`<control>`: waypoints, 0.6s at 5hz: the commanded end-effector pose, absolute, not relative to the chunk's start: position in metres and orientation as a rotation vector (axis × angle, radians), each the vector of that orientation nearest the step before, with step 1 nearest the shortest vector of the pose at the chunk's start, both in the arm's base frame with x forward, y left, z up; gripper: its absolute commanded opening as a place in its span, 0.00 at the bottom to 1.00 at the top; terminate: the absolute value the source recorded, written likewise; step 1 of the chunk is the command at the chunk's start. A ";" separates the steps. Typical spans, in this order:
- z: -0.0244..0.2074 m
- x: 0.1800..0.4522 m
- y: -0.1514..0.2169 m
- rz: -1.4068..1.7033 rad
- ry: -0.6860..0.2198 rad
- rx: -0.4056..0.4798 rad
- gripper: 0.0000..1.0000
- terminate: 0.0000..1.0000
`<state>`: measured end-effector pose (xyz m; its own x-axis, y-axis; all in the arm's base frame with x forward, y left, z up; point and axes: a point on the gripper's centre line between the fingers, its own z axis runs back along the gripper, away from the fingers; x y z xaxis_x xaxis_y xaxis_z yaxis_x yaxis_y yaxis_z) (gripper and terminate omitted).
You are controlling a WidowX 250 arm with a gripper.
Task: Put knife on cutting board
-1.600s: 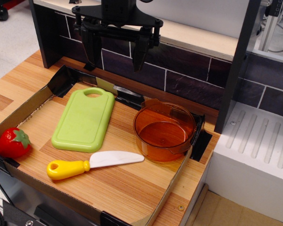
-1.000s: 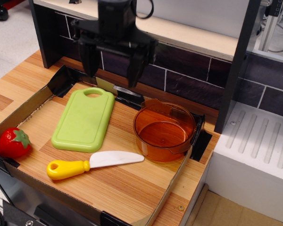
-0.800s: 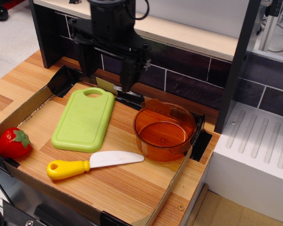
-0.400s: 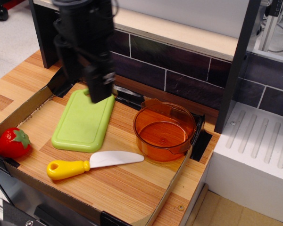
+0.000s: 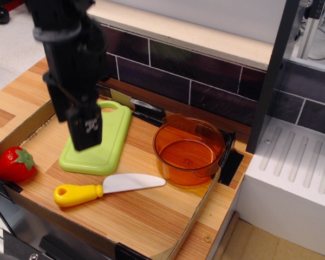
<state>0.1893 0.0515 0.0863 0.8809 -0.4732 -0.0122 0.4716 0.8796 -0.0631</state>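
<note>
The knife [image 5: 105, 188], with a white blade and a yellow handle, lies flat on the wooden tray floor near the front, handle to the left. The light green cutting board [image 5: 109, 142] lies just behind it, handle hole at the far end; its left part is hidden by my arm. My black gripper [image 5: 73, 130] hangs over the board's left side, above and behind the knife handle. Its two fingers point down, stand apart and hold nothing.
An orange see-through pot [image 5: 188, 149] stands to the right of the board. A red toy strawberry [image 5: 14, 163] sits at the left cardboard edge. A low cardboard wall [image 5: 197, 208] rims the tray. A dark tiled wall [image 5: 206, 67] runs behind.
My gripper has come from the back wall forward, leftward and downward, and now hangs over the board's left side. Knife, board, pot and strawberry have not moved.
</note>
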 end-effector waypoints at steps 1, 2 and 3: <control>0.058 0.187 0.055 -0.509 -0.022 -0.031 1.00 0.00; 0.044 0.185 0.054 -0.513 -0.024 -0.014 1.00 0.00; 0.033 0.182 0.052 -0.523 -0.019 0.000 1.00 0.00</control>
<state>0.1757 0.0459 0.0277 0.8689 -0.4949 0.0079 0.4950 0.8689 -0.0057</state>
